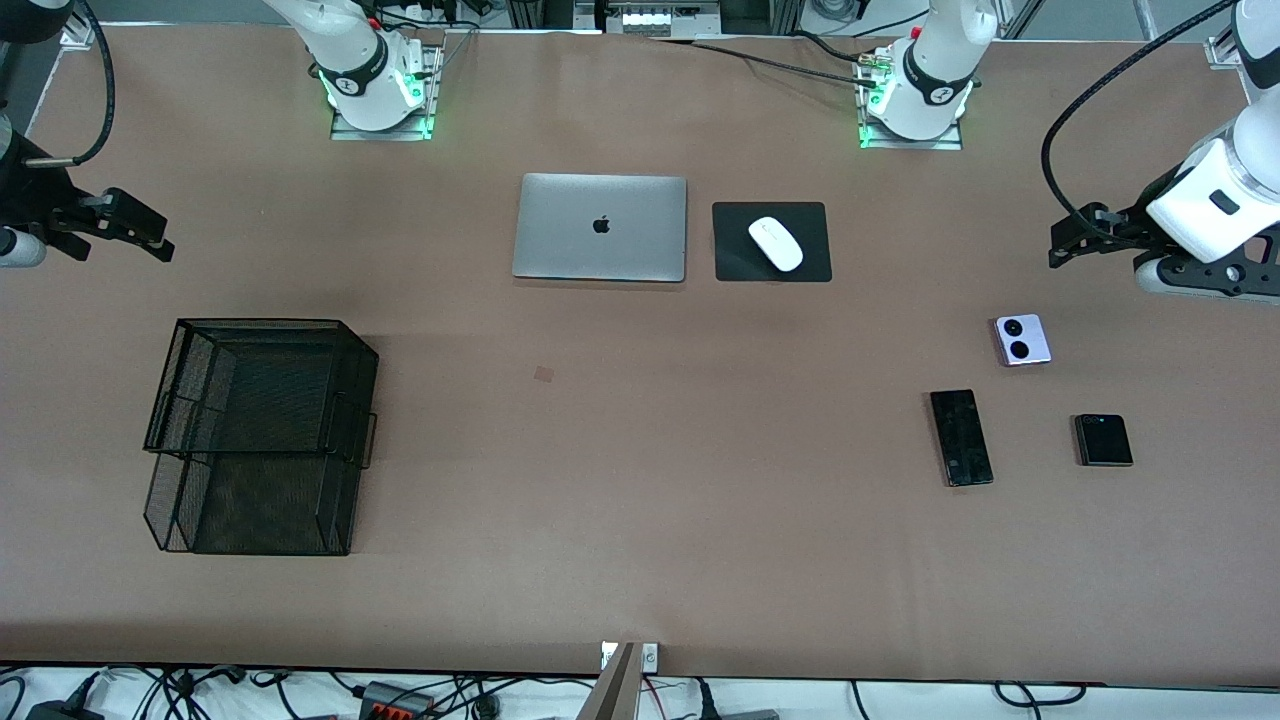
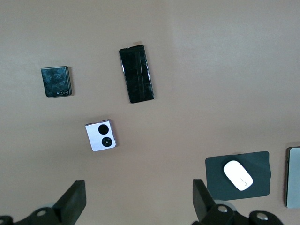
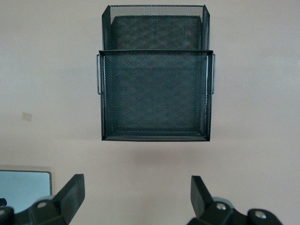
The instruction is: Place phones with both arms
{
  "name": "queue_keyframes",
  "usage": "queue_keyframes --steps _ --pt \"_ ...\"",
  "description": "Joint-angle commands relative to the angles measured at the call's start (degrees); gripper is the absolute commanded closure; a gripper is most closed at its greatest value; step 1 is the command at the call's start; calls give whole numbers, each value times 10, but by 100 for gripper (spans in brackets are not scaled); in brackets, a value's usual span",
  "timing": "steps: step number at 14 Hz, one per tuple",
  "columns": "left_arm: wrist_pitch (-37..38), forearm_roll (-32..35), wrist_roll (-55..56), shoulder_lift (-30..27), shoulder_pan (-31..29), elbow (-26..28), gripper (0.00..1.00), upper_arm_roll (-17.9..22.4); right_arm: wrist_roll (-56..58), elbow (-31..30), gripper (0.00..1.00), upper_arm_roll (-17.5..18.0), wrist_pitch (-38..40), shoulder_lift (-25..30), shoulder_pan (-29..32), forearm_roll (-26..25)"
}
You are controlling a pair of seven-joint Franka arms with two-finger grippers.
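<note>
Mesh tray: I see the black two-tier wire tray (image 1: 255, 435) nearest my front camera, at the right arm's end of the table; its upper tier sits stepped back over the lower one.
Long black phone: the slab (image 1: 961, 437) lies flat at the left arm's end, lengthwise toward the camera, apart from the other two phones.
Black flip phone: the small square one (image 1: 1104, 440) lies beside the slab, closer to the table's end, about level with it.
Lilac flip phone: I see it (image 1: 1022, 340) farther from the camera than both black phones, its two black camera circles facing up.
Phones and jaws: in the left wrist view all three lie on bare table clear of the fingers; the lilac flip (image 2: 101, 136) is closest to them, the black flip (image 2: 56, 81) and the slab (image 2: 136, 74) well apart from them.
Left gripper: it (image 1: 1075, 240) hangs over the table's end above the lilac flip, jaws spread wide, nothing between them.
Right gripper: it (image 1: 135, 232) waits in the air above the tray, jaws also spread and empty.
Mouse: the white mouse (image 1: 775, 243) rests on a black pad (image 1: 732, 262), mid-table.
Laptop: the silver laptop (image 1: 600, 227), lid closed, sits just beside the pad.
</note>
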State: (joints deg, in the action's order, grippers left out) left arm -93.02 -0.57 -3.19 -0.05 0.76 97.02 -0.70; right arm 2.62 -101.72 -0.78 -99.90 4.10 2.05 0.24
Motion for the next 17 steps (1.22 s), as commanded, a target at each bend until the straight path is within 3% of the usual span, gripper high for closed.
queue_keyframes --steps 1,7,11,15,17 --pt "18 11 -2 8 -1 -24 0 1 7 -4 0 1 3 5 -1 -7" --pt "18 10 2 11 -1 -26 0 1 8 -4 0 1 2 5 0 -7" --pt "30 12 2 47 2 -46 0 0 8 -5 0 1 5 5 0 -7" --pt "14 11 -4 133 0 -70 0 1 16 -4 0 -1 4 4 1 -6" --pt "-49 12 -2 174 -2 -56 0 2 16 -4 0 -1 4 4 1 -6"
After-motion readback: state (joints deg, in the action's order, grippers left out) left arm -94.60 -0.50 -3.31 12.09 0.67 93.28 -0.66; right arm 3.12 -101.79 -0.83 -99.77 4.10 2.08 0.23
